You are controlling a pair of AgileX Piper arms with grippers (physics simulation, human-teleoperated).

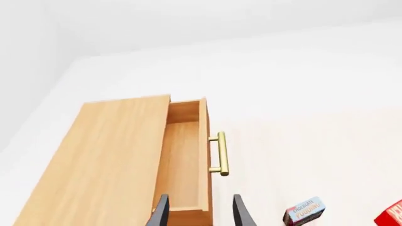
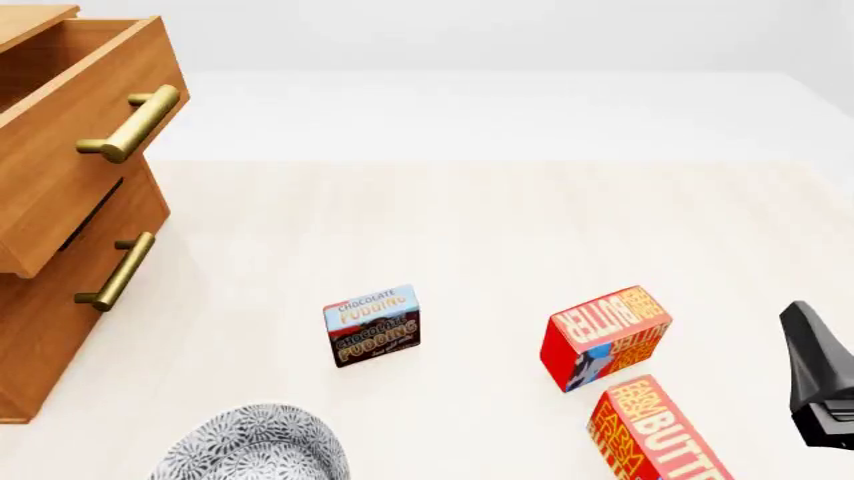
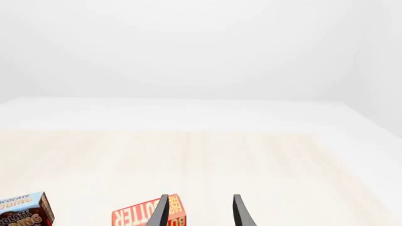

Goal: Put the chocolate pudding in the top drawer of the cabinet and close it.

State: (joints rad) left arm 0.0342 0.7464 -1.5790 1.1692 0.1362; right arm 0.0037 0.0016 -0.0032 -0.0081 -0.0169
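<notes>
Standing upright, chocolate pudding (image 2: pixel 372 326) faces the camera, long axis sideways

The bench (image 2: pixel 507 220) is a pale, cream-coloured wood-grain surface with a plain white border. At its left edge in the front view stands the cabinet (image 2: pixel 40 320), and on the open middle stands the chocolate pudding (image 2: pixel 372 326), well apart from the cabinet. Right of the pudding lie two butter boxes (image 2: pixel 605 337) (image 2: pixel 657 432) close together, and a patterned grey-and-white bowl (image 2: pixel 251 447) sits at the near edge.
</notes>
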